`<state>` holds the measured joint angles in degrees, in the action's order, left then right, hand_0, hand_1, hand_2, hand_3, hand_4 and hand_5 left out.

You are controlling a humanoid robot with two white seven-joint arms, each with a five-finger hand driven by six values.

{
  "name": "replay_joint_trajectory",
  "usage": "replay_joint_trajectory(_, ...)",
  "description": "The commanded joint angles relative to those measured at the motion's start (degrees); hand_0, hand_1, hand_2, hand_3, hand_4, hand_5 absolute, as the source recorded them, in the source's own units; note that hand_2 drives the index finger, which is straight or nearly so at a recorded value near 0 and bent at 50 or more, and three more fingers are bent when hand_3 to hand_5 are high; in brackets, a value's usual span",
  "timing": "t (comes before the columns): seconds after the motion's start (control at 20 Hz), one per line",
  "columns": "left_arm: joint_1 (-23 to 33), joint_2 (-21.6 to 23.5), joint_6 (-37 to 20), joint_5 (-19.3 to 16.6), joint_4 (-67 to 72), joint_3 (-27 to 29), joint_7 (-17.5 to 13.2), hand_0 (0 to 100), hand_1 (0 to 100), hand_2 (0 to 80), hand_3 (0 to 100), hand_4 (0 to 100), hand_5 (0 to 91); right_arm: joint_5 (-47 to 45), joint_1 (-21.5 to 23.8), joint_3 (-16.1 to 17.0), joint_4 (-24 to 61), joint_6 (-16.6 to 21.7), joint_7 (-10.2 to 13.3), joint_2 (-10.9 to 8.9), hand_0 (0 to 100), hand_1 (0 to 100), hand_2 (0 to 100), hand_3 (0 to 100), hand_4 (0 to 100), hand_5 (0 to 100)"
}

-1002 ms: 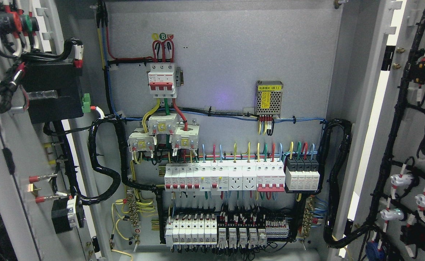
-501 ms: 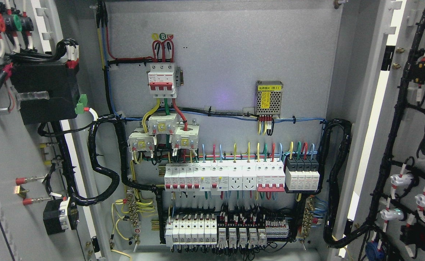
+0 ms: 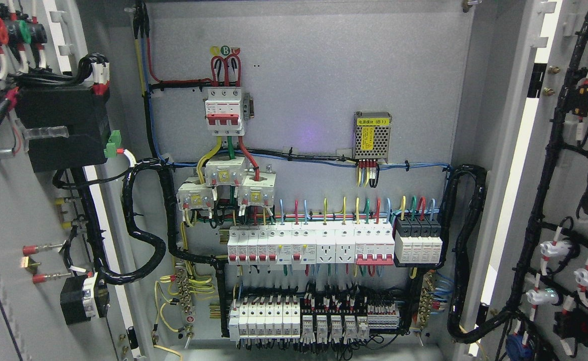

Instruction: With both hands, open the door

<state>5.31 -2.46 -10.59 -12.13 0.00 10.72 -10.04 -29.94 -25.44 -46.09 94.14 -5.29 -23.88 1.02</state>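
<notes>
Both doors of the electrical cabinet stand swung wide. The left door (image 3: 8,210) shows its grey inner face with a black box, cable bundles and red-tipped terminals mounted on it. The right door (image 3: 570,165) shows its inner face with black wiring looms and indicator-lamp backs. Between them the cabinet's back panel (image 3: 314,75) is fully exposed, carrying a red-and-white main breaker (image 3: 225,111), a small power supply (image 3: 372,136) and rows of white breakers (image 3: 310,244). Neither of my hands nor any arm appears in the head view.
Thick black cable conduits loop from the cabinet to each door at the left hinge side (image 3: 141,235) and at the right hinge side (image 3: 467,250). A bright gap (image 3: 512,170) shows along the right door's hinge edge.
The left door swung further outward to the left between one second ago and half a second ago; its box and terminals shifted leftward. Since then it has barely moved. The right door stayed put.
</notes>
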Motion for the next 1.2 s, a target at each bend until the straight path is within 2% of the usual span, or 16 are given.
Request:
replay_joint_trajectory(0.0, 0.0, -0.1, 0.0, 0.0, -1.7, 0.0, 0.0, 0, 0, 0.0, 0, 3, 0.0, 0.8, 2.5, 7.6, -0.7, 0.2, 4.1, -2.07, 11, 0, 0, 0, 0, 0)
replay_joint_trajectory(0.15, 0.1, -0.2, 0.0, 0.0, -2.1, -0.1, -0.1, 0, 0, 0.0, 0, 3, 0.0, 2.3, 5.4, 12.1, -0.7, 1.1, 5.7, -2.51, 11, 0, 0, 0, 0, 0)
replay_joint_trajectory(0.3, 1.4, -0.3, -0.9, 0.0, -6.5, -1.9, -0.2, 0, 0, 0.0, 0, 3, 0.0, 3.5, 9.2, 14.1, -0.6, 4.5, 5.7, -6.36, 11, 0, 0, 0, 0, 0)
replay_joint_trajectory(0.45, 7.2, -0.3, -1.1, 0.9, -17.7, -5.3, -0.2, 0, 0, 0.0, 0, 3, 0.0, 3.6, 13.2, 15.2, -0.6, 8.9, 5.8, -10.32, 11, 0, 0, 0, 0, 0)
replay_joint_trajectory(0.55, 11.1, 0.2, -1.0, 3.1, -26.0, -7.8, -0.2, 0, 0, 0.0, 0, 3, 0.0, 3.6, 16.6, 16.2, -0.5, 11.2, 5.8, -12.35, 11, 0, 0, 0, 0, 0)
replay_joint_trajectory(0.65, 13.0, 0.7, -1.1, 6.0, -32.0, -10.4, -0.2, 0, 0, 0.0, 0, 3, 0.0, 3.6, 20.0, 17.2, -0.4, 14.4, 5.9, -12.97, 11, 0, 0, 0, 0, 0)
replay_joint_trajectory(0.8, 16.3, 2.5, -1.0, 8.2, -42.0, -15.4, -0.2, 0, 0, 0.0, 0, 3, 0.0, 3.7, 23.9, 19.2, 0.7, 16.7, 7.8, -13.76, 11, 0, 0, 0, 0, 0)
replay_joint_trajectory(1.0, 23.7, 7.7, -1.0, 14.6, -60.9, -23.2, -0.2, 0, 0, 0.0, 0, 3, 0.0, 4.0, 26.1, 19.2, 0.9, 23.2, 7.6, -14.81, 11, 0, 0, 0, 0, 0)
replay_joint_trajectory(1.15, 29.0, 9.9, -0.9, 15.0, -72.7, -24.2, -0.1, 0, 0, 0.0, 0, 3, 0.0, 4.8, 27.3, 19.3, 0.9, 23.5, 7.2, -16.48, 11, 0, 0, 0, 0, 0)
